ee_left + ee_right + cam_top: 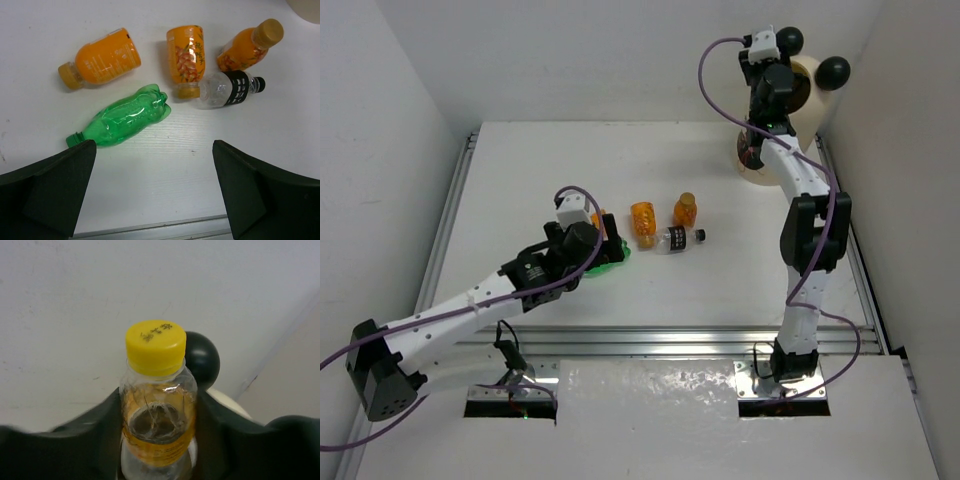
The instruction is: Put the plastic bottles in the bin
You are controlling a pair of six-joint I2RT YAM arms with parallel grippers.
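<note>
Right fingers (100,440) clamp the yellow-capped bottle (156,405) beside the corner bin (808,88); left fingers (50,190) gape wide, bare tabletop (165,185) between, green bottle (125,116) adjacent.

We see three orange plastic bottles (102,56), green bottle (125,116), black-labelled clear bottle (227,89) mid-table; yellow-capped clear bottle (156,405) aloft beside cream cylindrical bin (810,85), one o'clock.

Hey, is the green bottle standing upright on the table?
No, the green bottle lies flat on its side on the white table.
</note>
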